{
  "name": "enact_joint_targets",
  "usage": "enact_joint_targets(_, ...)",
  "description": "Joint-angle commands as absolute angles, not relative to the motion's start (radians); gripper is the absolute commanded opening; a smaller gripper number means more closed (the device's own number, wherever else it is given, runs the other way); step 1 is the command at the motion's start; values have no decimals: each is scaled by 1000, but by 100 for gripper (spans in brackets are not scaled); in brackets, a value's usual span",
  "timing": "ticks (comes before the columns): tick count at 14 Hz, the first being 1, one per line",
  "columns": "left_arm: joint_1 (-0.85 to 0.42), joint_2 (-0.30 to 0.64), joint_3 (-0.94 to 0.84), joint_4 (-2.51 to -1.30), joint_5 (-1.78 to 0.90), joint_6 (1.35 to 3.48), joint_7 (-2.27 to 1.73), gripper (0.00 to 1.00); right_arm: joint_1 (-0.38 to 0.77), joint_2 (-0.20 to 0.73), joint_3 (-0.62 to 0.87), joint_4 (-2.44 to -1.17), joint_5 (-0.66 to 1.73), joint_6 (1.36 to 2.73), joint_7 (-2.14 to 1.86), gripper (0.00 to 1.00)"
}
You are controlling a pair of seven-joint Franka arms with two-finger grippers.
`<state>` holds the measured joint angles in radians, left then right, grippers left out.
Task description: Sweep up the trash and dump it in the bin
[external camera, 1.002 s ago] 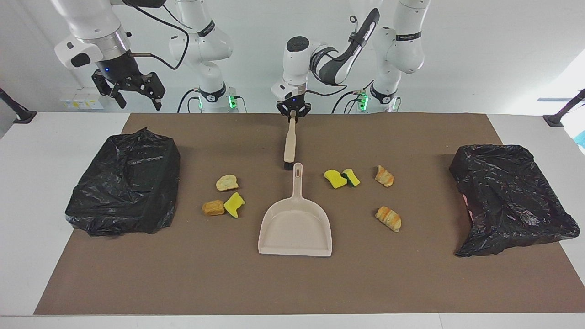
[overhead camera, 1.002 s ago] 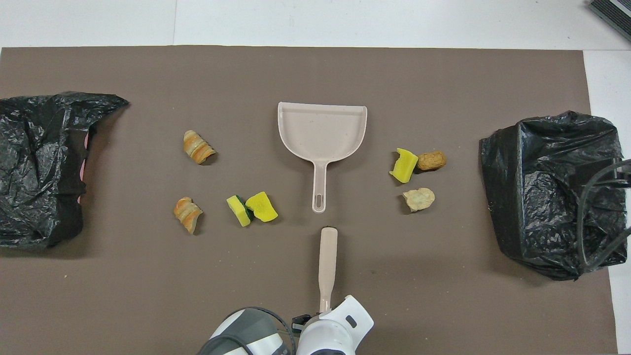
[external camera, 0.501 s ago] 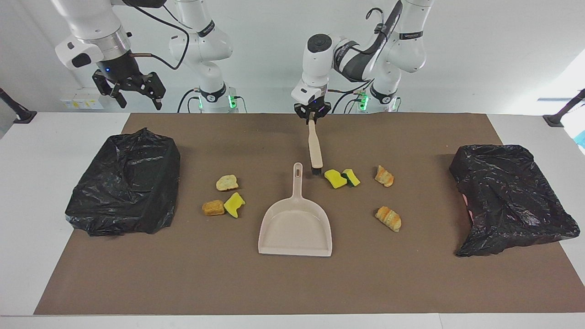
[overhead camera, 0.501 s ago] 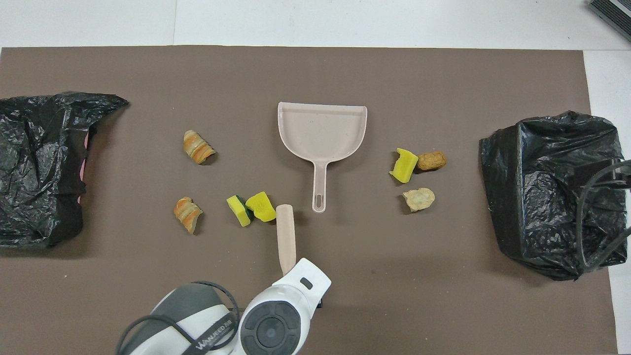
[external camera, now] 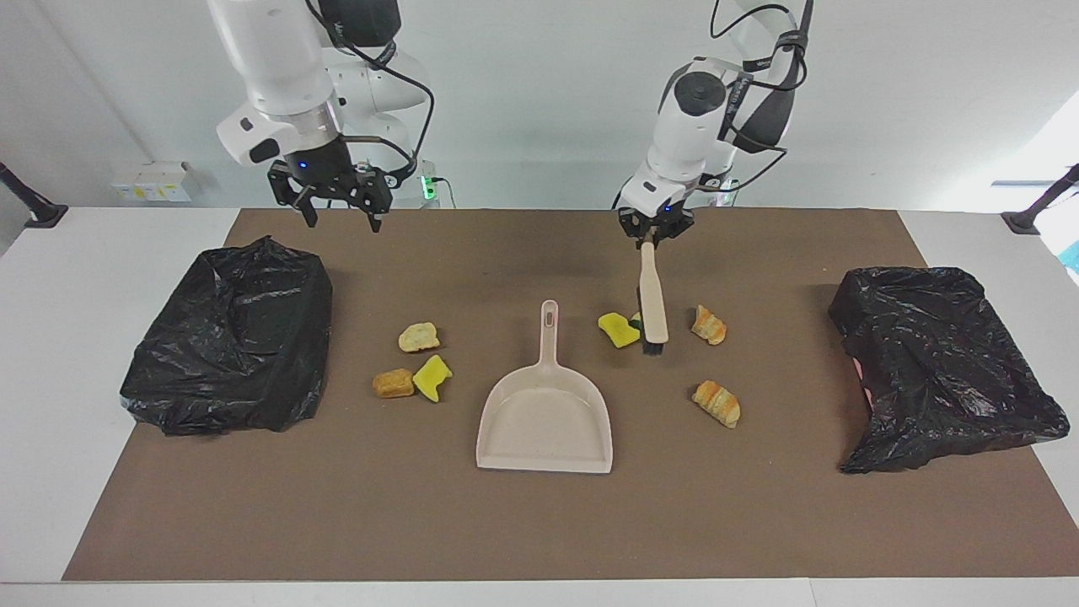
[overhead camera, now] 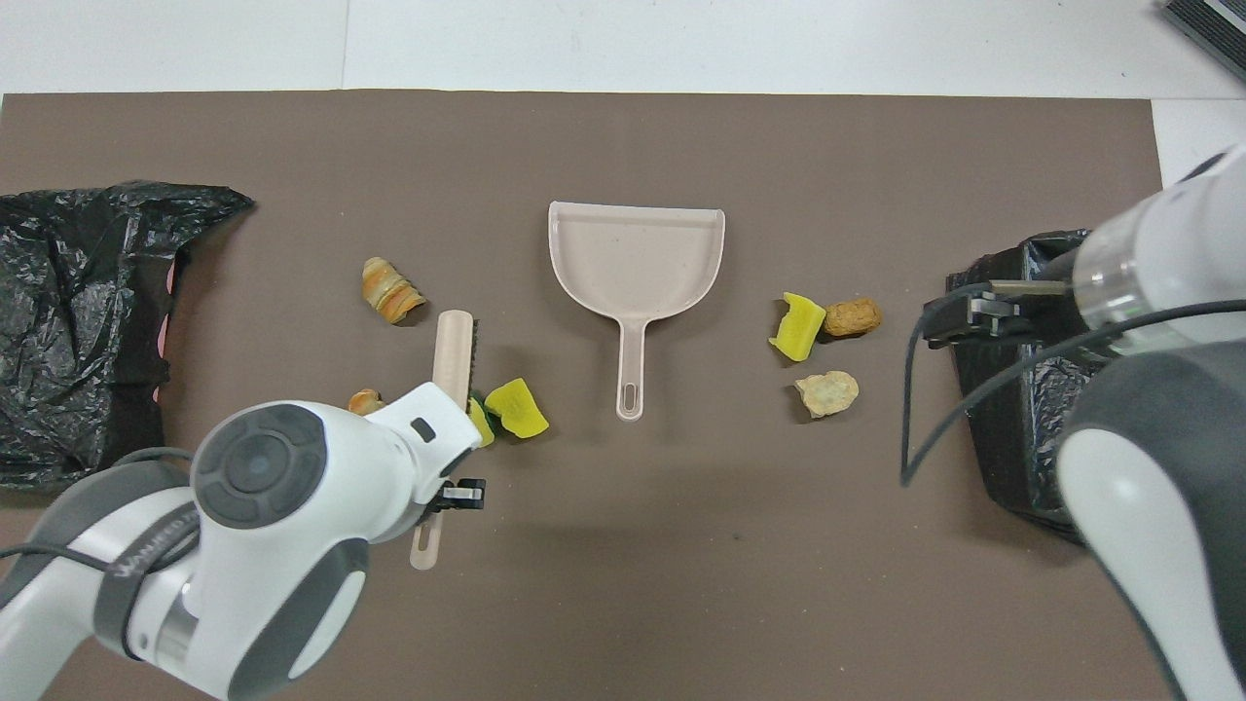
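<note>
My left gripper [external camera: 650, 236] is shut on the handle of a beige brush [external camera: 652, 303]. The brush hangs with its black bristles low over the mat, between two yellow sponge pieces [external camera: 618, 330] and a croissant chunk [external camera: 708, 324]. It hides most of one sponge. A second croissant chunk [external camera: 716, 403] lies farther from the robots. The beige dustpan [external camera: 545, 421] lies mid-mat, handle toward the robots. Beside it, toward the right arm's end, lie a bread piece [external camera: 418, 336], a brown chunk [external camera: 394, 384] and a yellow sponge [external camera: 432, 377]. My right gripper [external camera: 339, 206] is open and empty, raised over the mat.
A bin lined with a black bag [external camera: 228, 337] stands at the right arm's end of the brown mat. Another [external camera: 940, 362] stands at the left arm's end. In the overhead view both arms cover parts of the mat [overhead camera: 623, 545].
My left gripper has carried the brush from beside the dustpan's handle toward the left arm's end, to the sponges and croissant. My right gripper has moved toward the middle of the table.
</note>
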<state>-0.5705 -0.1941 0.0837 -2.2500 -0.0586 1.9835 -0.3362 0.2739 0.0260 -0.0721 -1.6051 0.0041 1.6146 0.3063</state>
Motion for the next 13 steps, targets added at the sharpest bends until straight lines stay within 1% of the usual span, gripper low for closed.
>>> enact_joint_targets(1, -432, -181, 69, -2241, -52, 1980, -128, 0, 319, 128, -75, -1600, 52, 1707, 369, 100)
enact_joint_targets(3, -359, -164, 69, -2240, -52, 2020, 9, 0, 385, 202, -75, -1598, 54, 1787, 444, 100)
enact_joint_targets(6, -266, -115, 71, -2240, -52, 2080, 145, 0, 477, 294, -69, -1601, 63, 1883, 515, 100)
enact_joint_targets(9, -209, -51, 71, -2240, -51, 2173, 212, 0, 511, 371, -63, -1597, 89, 1933, 535, 100)
enact_joint_targets(11, -158, 6, 69, -2202, -49, 2229, 251, 0, 558, 428, -63, -1595, 101, 2004, 567, 100)
enact_joint_targets(12, -153, 27, 71, -2168, -48, 2230, 253, 0, 564, 443, -63, -1597, 100, 2034, 568, 100)
enact_joint_targets(13, -153, 64, 71, -2110, -32, 2217, 253, 0, 572, 451, -58, -1597, 101, 2046, 563, 100)
